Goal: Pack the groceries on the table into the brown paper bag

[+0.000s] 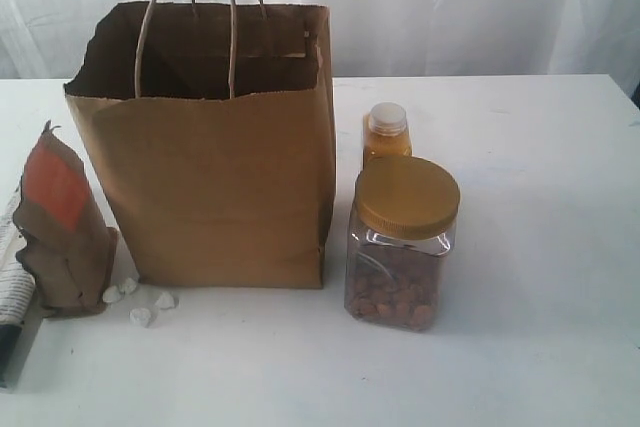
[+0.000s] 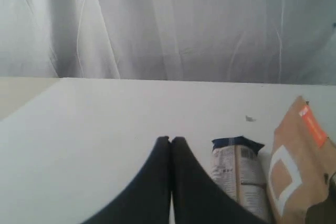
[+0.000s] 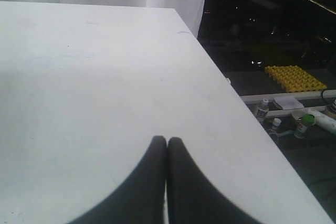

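Observation:
The brown paper bag (image 1: 215, 162) stands open on the white table (image 1: 540, 347), left of centre. To its right are the gold-lidded nut jar (image 1: 400, 247) and, behind it, the orange bottle (image 1: 386, 134). Left of the bag leans the brown pouch with a red label (image 1: 60, 232), with white lumps (image 1: 140, 302) at its foot and the long blue-white package (image 1: 12, 287) at the left edge. My left gripper (image 2: 170, 140) is shut with nothing in it, beside the blue-white package (image 2: 239, 169) and pouch (image 2: 302, 166). My right gripper (image 3: 167, 140) is shut over bare table. No gripper shows in the exterior view.
A white curtain (image 1: 450, 7) hangs behind the table. In the right wrist view the table's edge (image 3: 236, 98) drops off to a dark floor with a yellow block (image 3: 294, 77) and small bottles (image 3: 262, 109).

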You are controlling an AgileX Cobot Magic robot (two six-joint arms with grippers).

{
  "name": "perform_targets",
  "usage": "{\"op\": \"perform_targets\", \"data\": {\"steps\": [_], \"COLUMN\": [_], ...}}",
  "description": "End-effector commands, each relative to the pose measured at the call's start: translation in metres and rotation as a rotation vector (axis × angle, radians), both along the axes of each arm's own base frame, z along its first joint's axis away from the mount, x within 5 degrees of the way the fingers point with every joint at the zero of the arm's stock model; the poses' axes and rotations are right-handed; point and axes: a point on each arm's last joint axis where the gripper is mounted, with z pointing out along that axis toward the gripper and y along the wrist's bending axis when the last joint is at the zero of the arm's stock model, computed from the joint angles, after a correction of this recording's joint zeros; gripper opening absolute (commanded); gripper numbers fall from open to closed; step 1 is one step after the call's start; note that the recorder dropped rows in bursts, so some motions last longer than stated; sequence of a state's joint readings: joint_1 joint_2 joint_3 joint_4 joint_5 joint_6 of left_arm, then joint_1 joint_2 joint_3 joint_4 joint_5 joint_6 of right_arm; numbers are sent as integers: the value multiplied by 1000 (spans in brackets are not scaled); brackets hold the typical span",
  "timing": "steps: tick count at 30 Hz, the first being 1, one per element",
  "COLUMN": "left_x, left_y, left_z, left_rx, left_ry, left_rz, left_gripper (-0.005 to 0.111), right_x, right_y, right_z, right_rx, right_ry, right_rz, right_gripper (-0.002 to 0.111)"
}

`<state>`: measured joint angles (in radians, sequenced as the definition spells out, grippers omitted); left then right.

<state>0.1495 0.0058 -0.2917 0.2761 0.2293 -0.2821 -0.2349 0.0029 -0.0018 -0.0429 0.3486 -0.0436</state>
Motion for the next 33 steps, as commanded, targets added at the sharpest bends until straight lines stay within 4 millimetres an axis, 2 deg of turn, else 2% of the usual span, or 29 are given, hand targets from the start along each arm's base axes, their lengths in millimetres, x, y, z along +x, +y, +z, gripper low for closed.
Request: {"op": "perform_targets", "data": {"steps": [1, 4, 7, 9, 14, 18, 21, 23, 26, 28, 30, 33], "left_x": [5, 11, 15, 18, 21, 20, 14, 12, 12, 10, 7, 9], "left_y": [6, 6, 2, 0, -2, -7, -12, -13, -11, -7, -4, -4], "left_z": [-23, -48, -73, -79, -70, -44, -25, -17, -10, -9, -7, 2], "left_rx": [128, 90, -130, -183, -168, -137, -25, 24, -36, -165, -208, -104], "left_ry": [75, 146, 152, 102, -29, -303, -508, -537, -400, -187, 43, 247], "left_rz": [46, 36, 11, -4, -45, -125, -178, -187, -180, -137, -90, -122], "left_gripper": [0, 0, 0, 0, 0, 0, 0, 0, 0, 0, 0, 0], "right_x": [0, 0, 0, 0, 0, 0, 0, 0, 0, 0, 0, 0], "right_y": [0, 0, 0, 0, 0, 0, 0, 0, 0, 0, 0, 0], "right_z": [0, 0, 0, 0, 0, 0, 0, 0, 0, 0, 0, 0], "right_rx": [-11, -11, -11, -11, -11, -11, -11, -11, -11, -11, -11, -11], "right_ry": [-3, -3, -3, -3, -3, -3, -3, -3, -3, -3, -3, -3], "right_rz": [-4, -4, -4, -4, -4, -4, -4, -4, -4, -4, -4, -4], "right_gripper": [0, 0, 0, 0, 0, 0, 0, 0, 0, 0, 0, 0]}}
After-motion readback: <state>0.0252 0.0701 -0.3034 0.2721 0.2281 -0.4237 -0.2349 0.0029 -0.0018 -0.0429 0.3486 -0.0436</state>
